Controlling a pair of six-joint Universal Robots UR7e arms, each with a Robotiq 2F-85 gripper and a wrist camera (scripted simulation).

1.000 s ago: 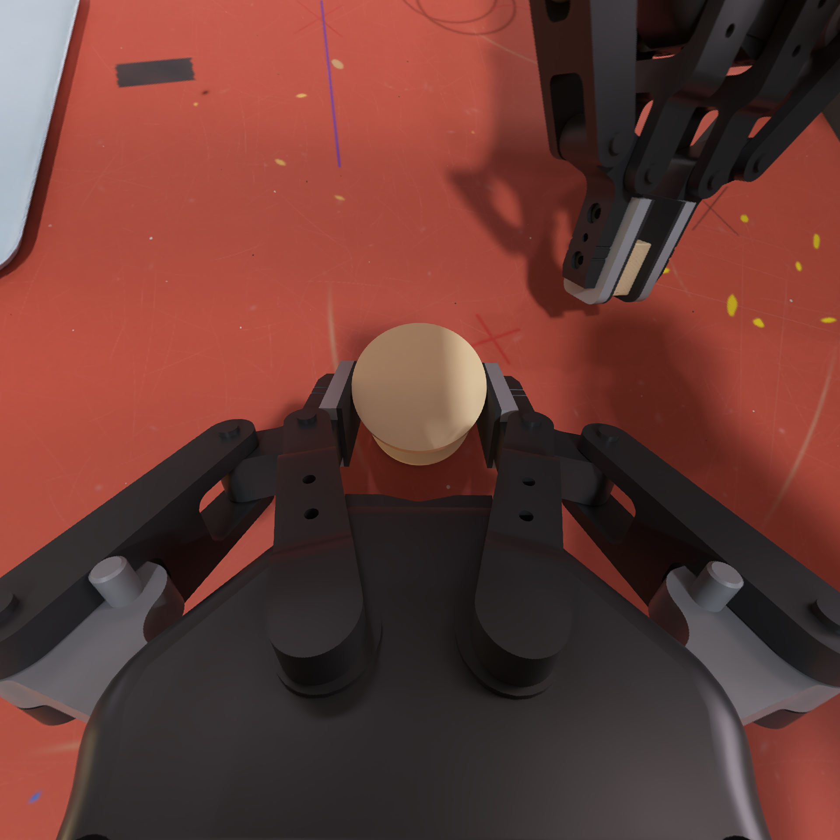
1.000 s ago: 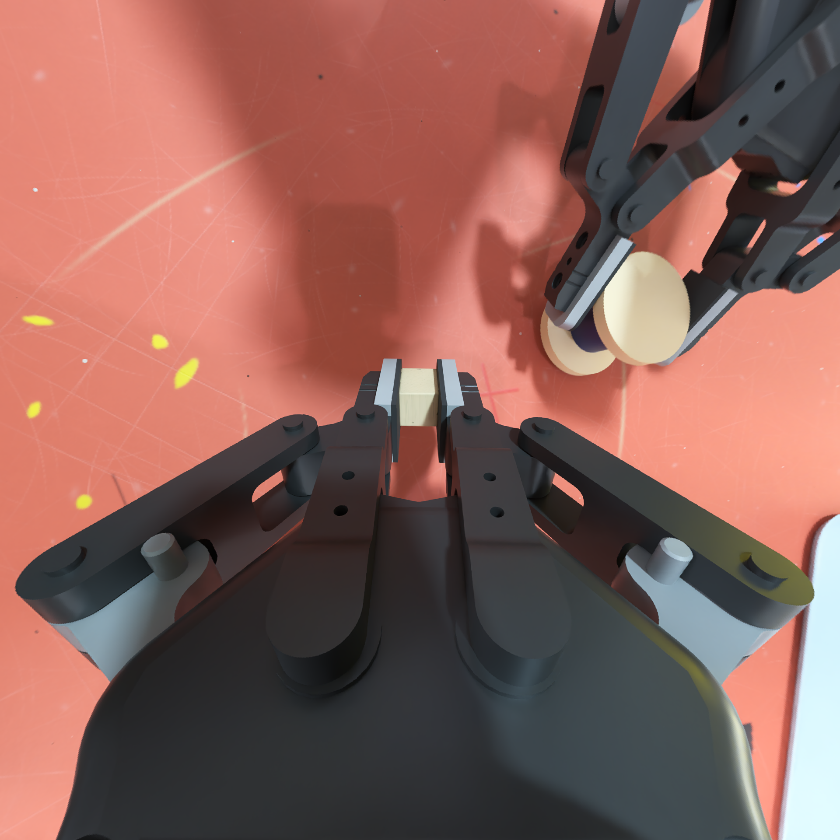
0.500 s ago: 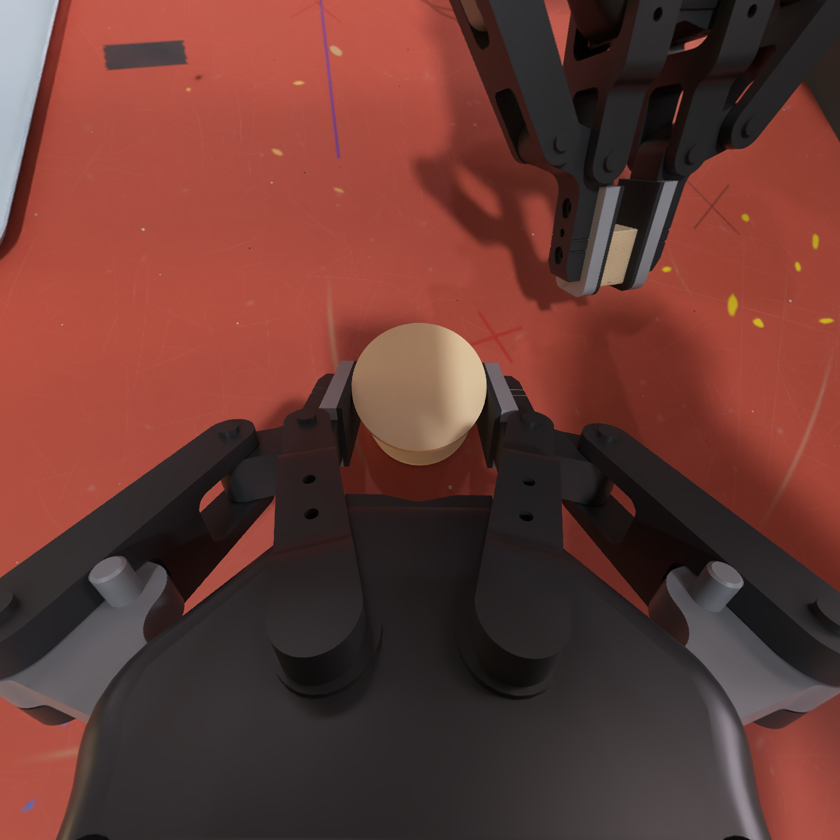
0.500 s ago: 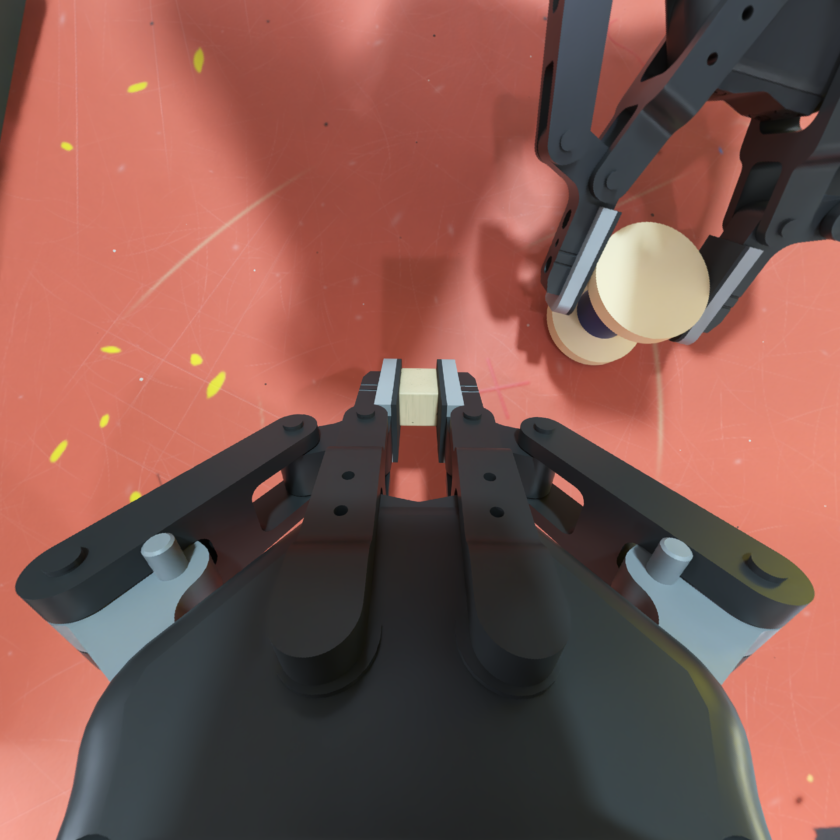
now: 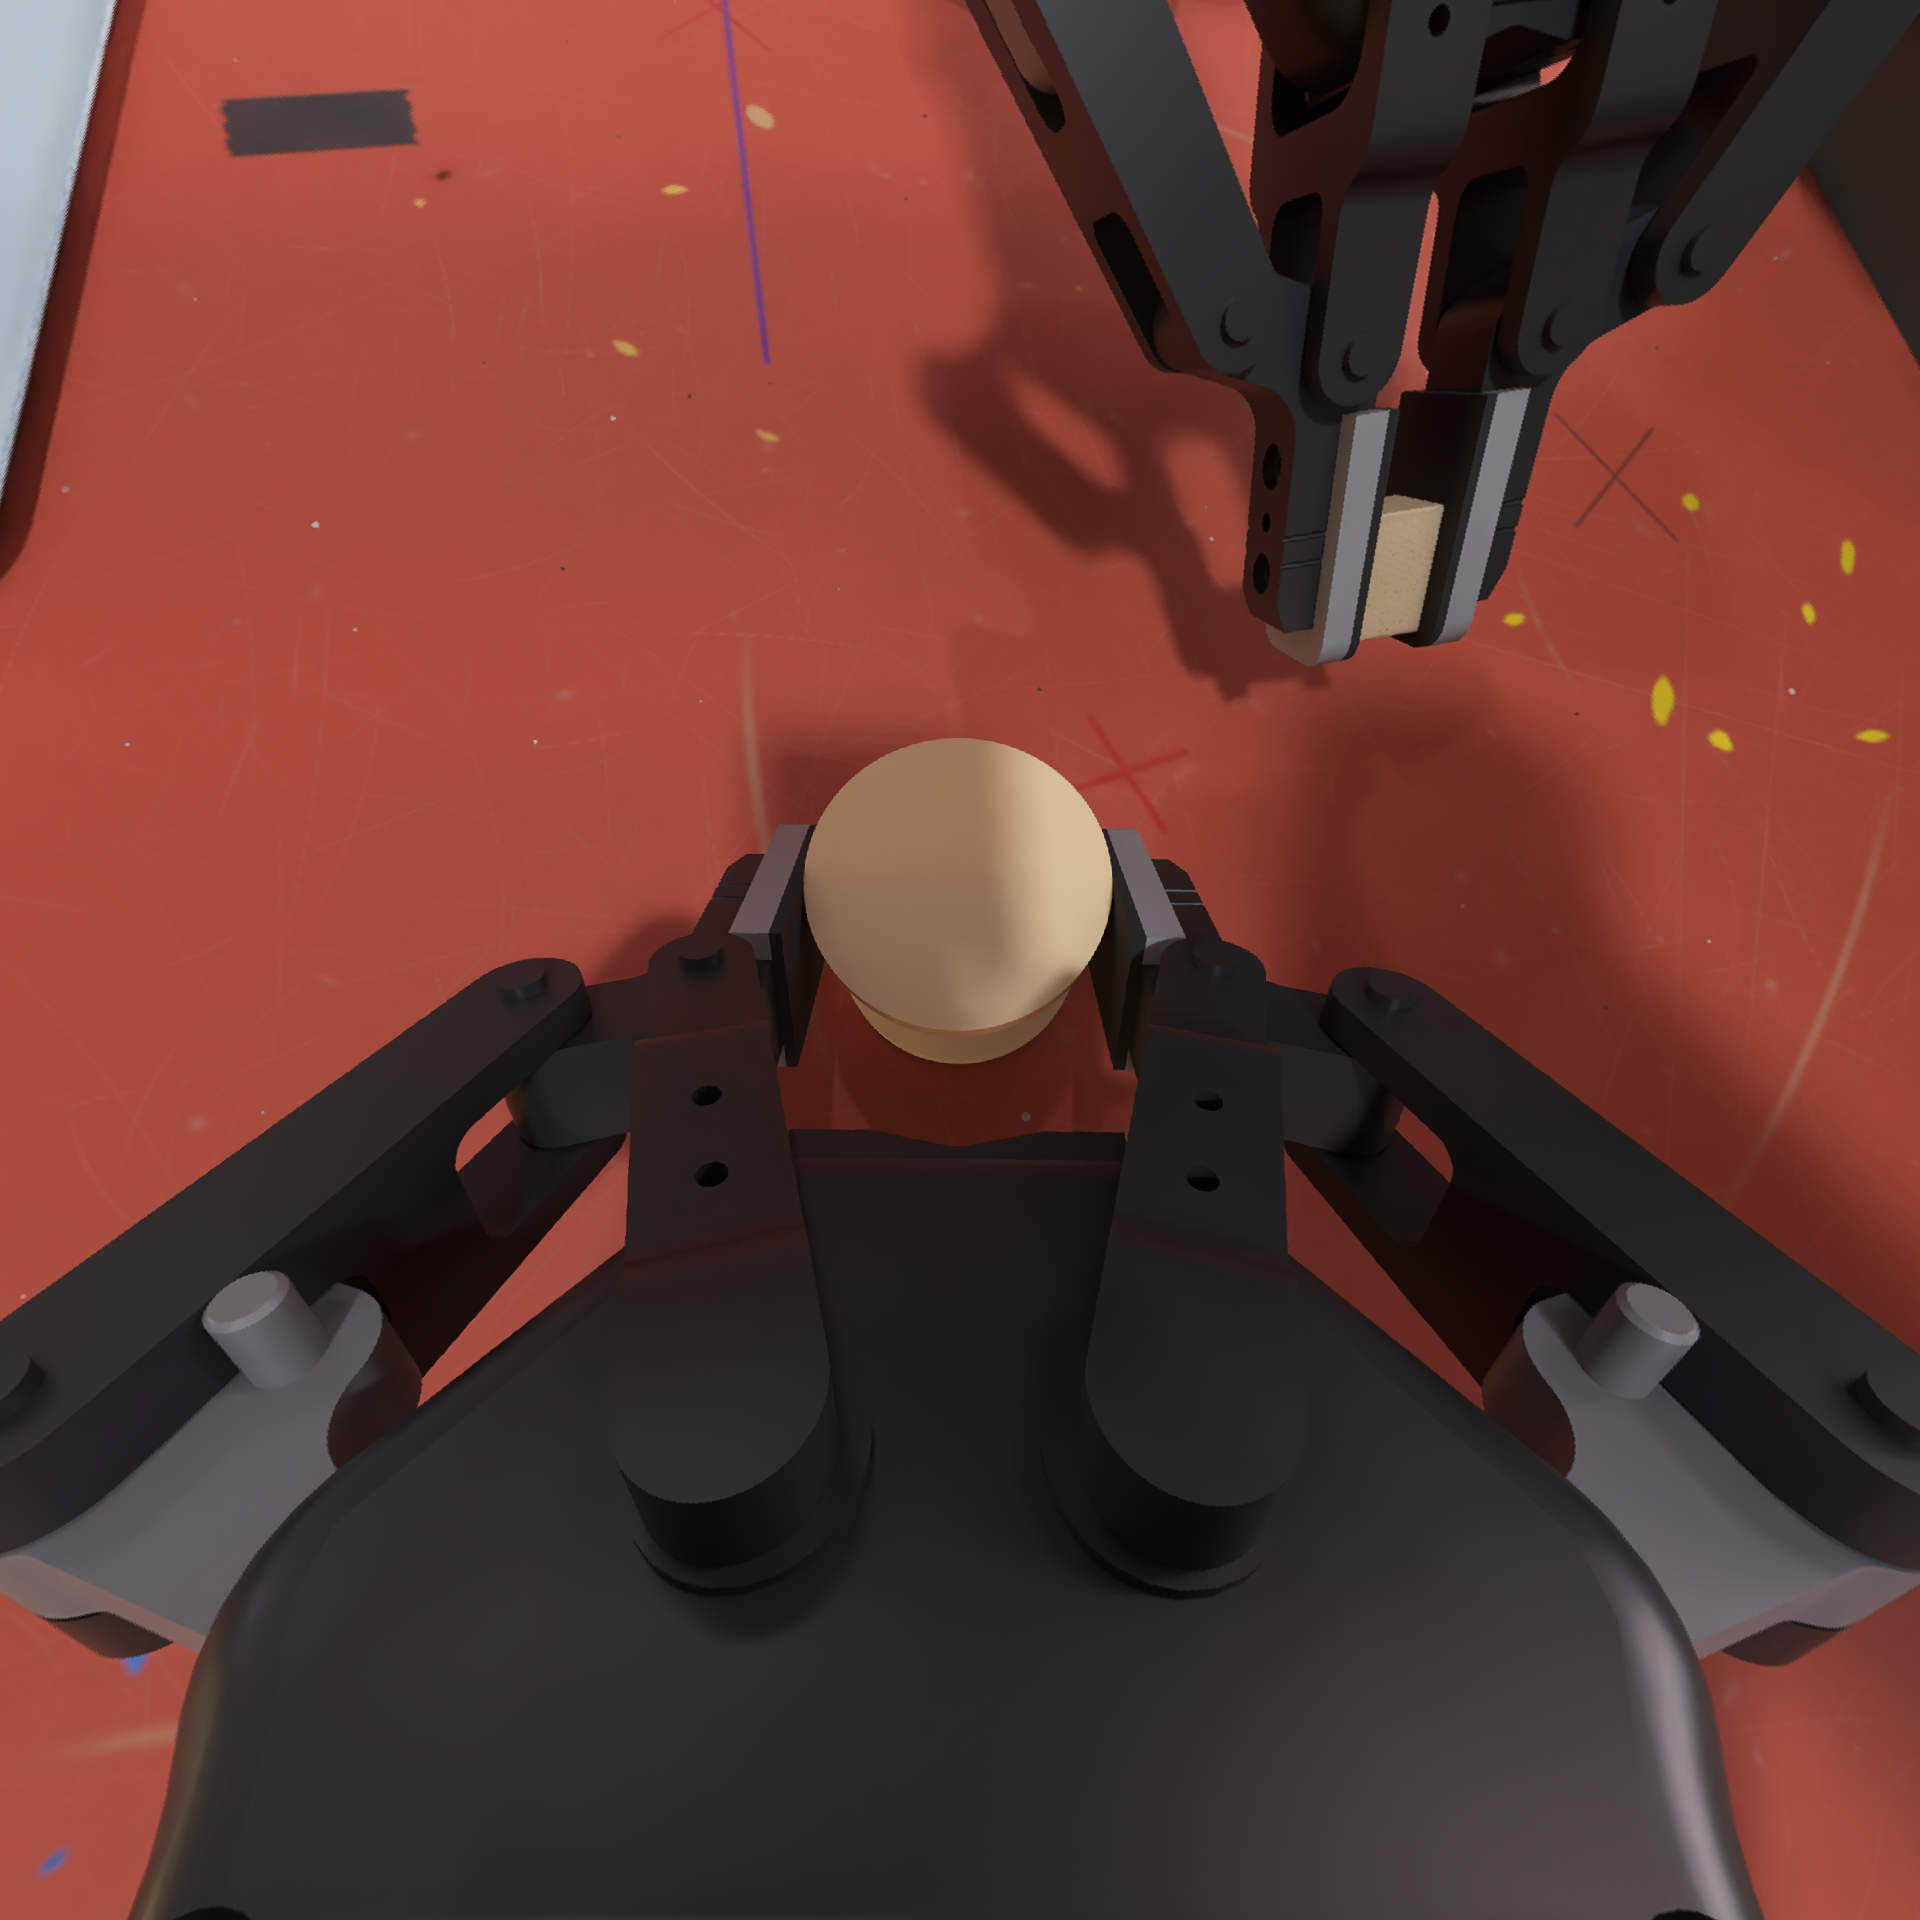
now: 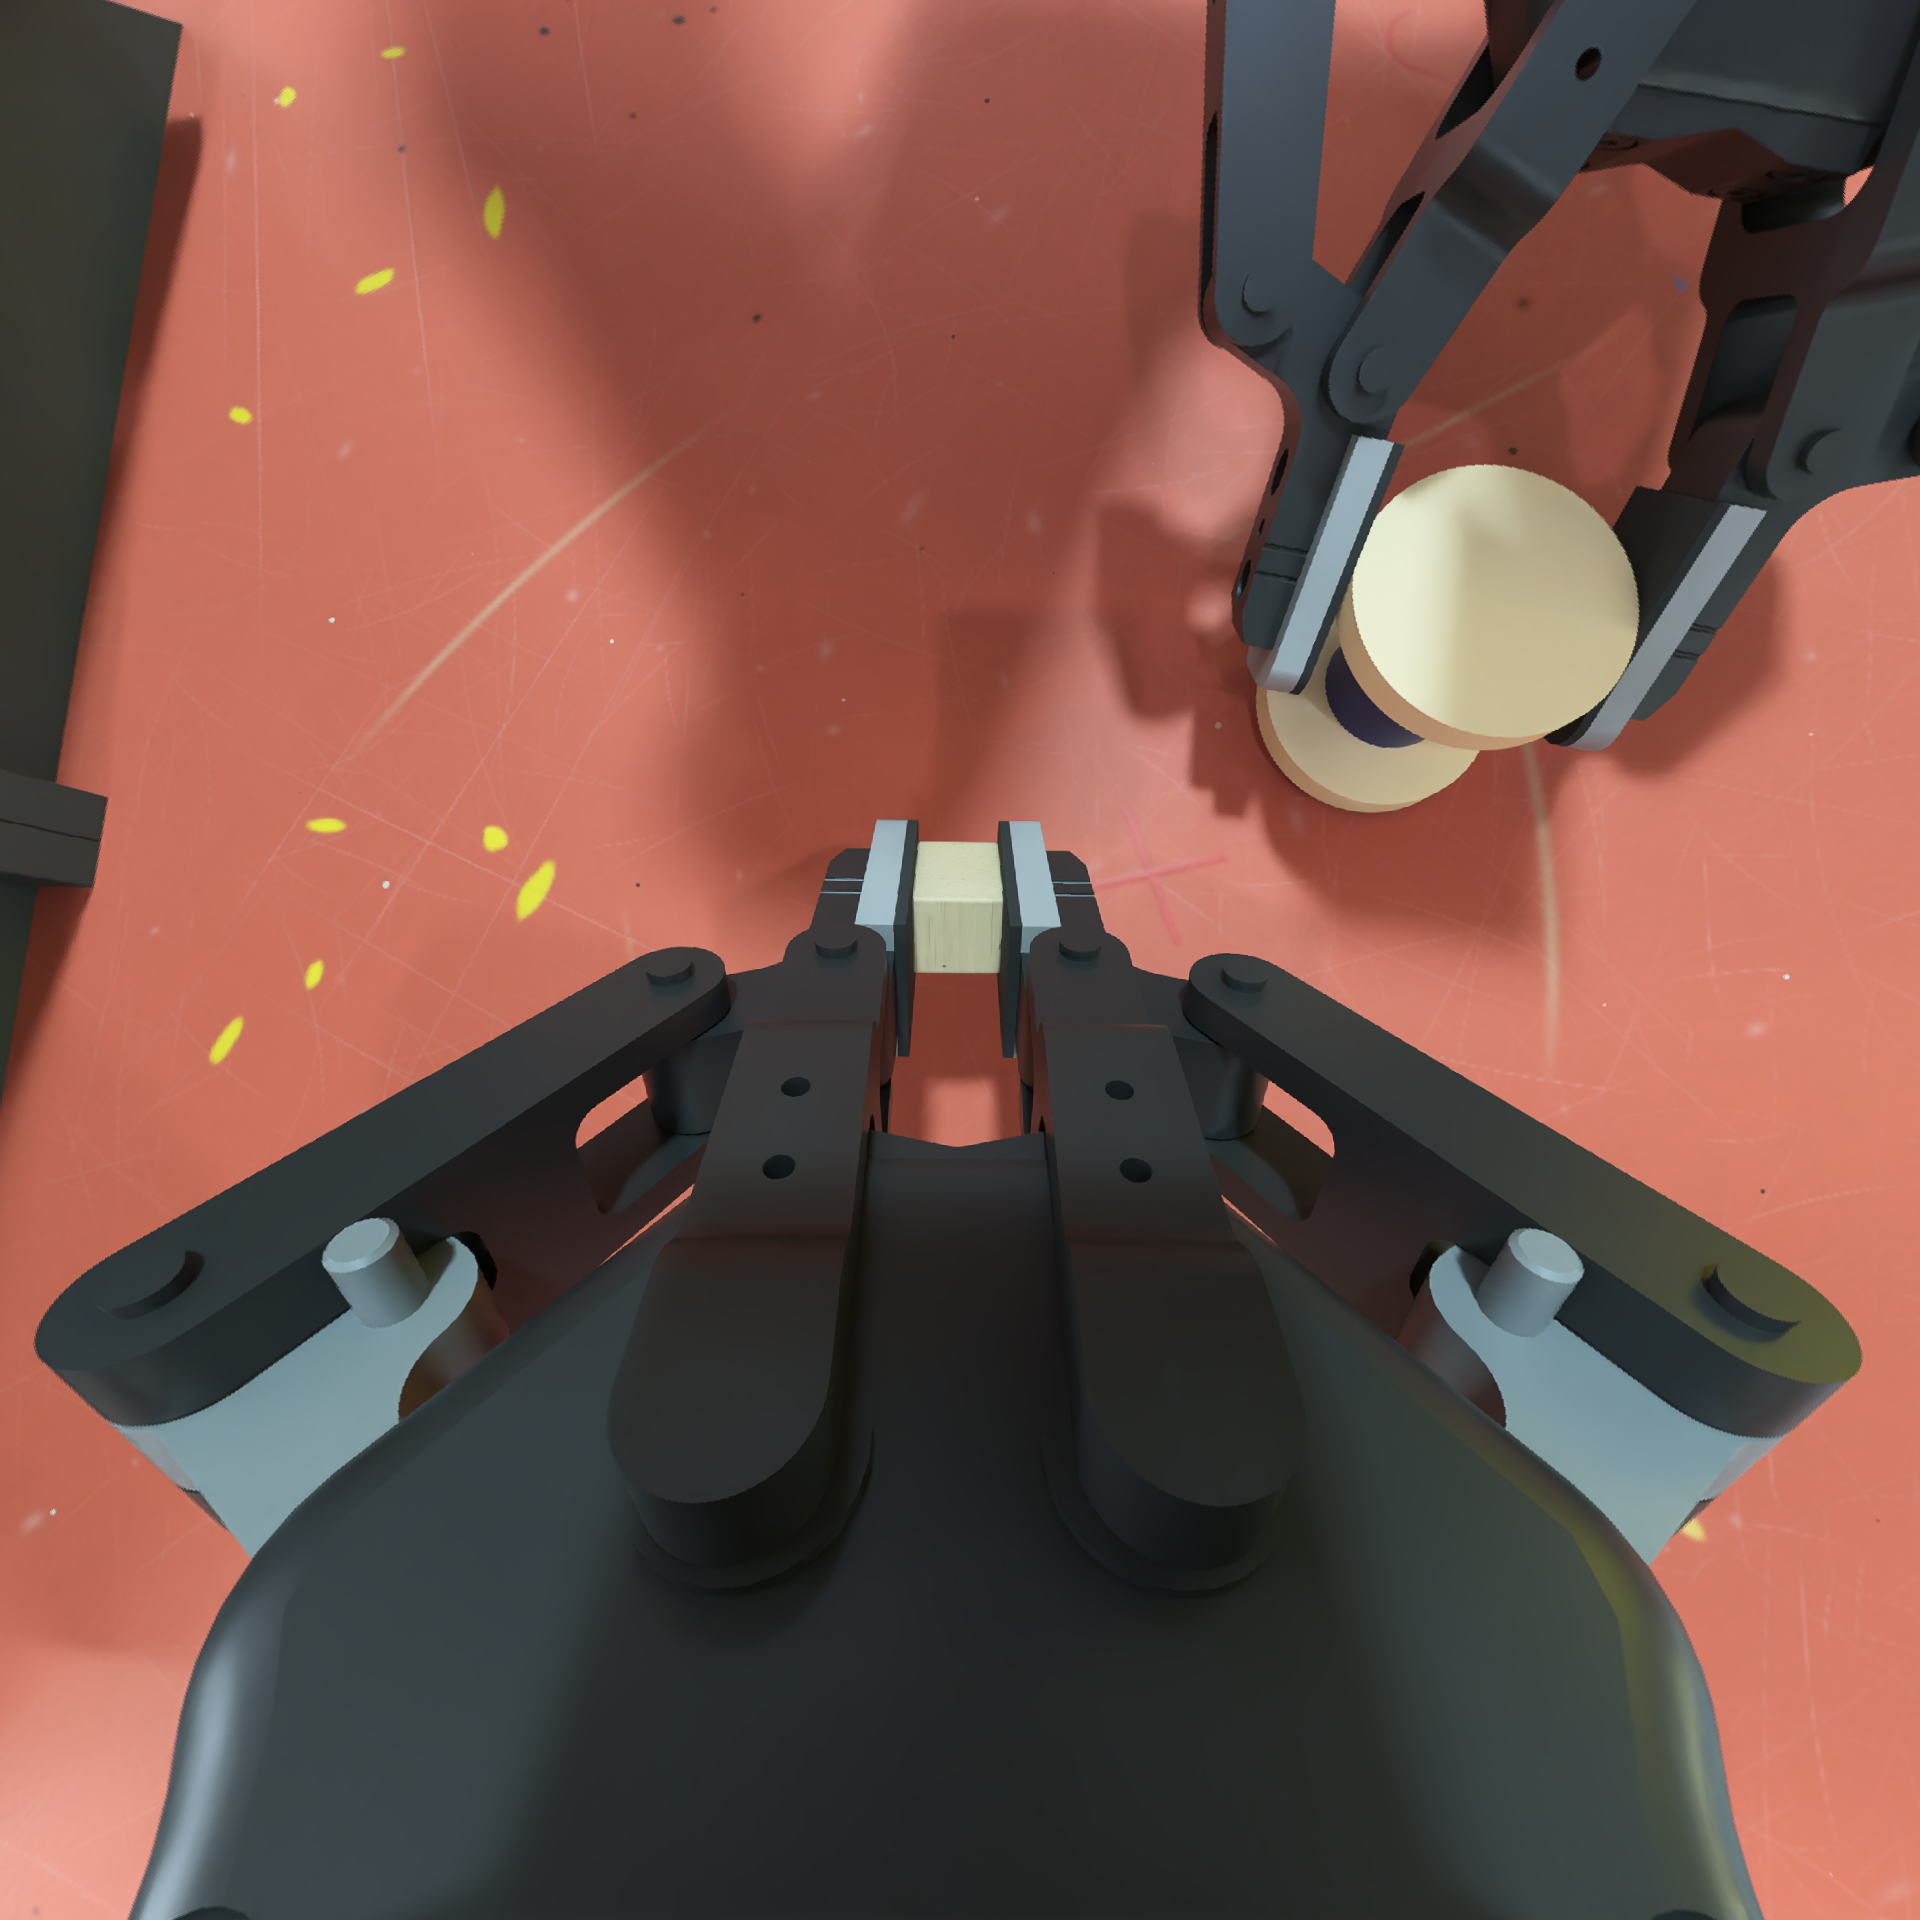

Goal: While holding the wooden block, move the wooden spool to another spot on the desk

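My left gripper [image 5: 957, 914] is shut on the top flange of the wooden spool [image 5: 956, 873], which stands upright on the red desk [image 5: 468, 623]. In the right wrist view the spool [image 6: 1486, 603] shows two pale round flanges and a dark core, held by the left gripper [image 6: 1444, 696] at the upper right. I cannot tell whether its lower flange touches the desk. My right gripper [image 6: 958, 883] is shut on the small wooden block [image 6: 958, 909] above the desk. In the left wrist view the right gripper [image 5: 1392, 623] with the block [image 5: 1405, 566] hangs beyond and to the right of the spool.
A pale flat object [image 5: 42, 208] lies at the far left edge in the left wrist view, with a black tape patch [image 5: 317, 120] near it. A dark panel [image 6: 73, 416] runs along the left edge in the right wrist view. Yellow flecks and crosses mark the desk.
The right gripper has turned with the block in it, so its view of the desk has shifted. The left gripper stays shut on the spool and has barely moved.
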